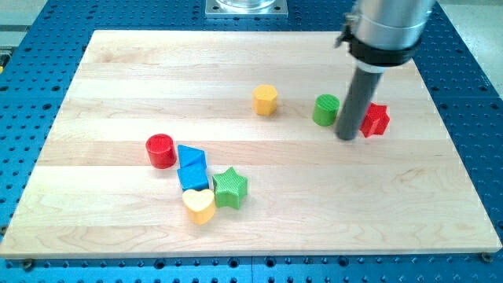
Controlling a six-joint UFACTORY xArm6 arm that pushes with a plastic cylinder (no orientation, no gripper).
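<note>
My tip (346,137) rests on the wooden board (118,94) in the view's right half, between two blocks. The green cylinder (325,109) stands just to its left and a red star-like block (376,119) just to its right, partly hidden by the rod. Whether the tip touches either one I cannot tell. A yellow hexagonal block (266,100) sits farther left.
At the view's lower left lies a cluster: a red cylinder (160,150), a blue triangle (191,156), a blue cube (193,177), a green star (230,187) and a yellow heart (199,205). A blue perforated table (464,63) surrounds the board.
</note>
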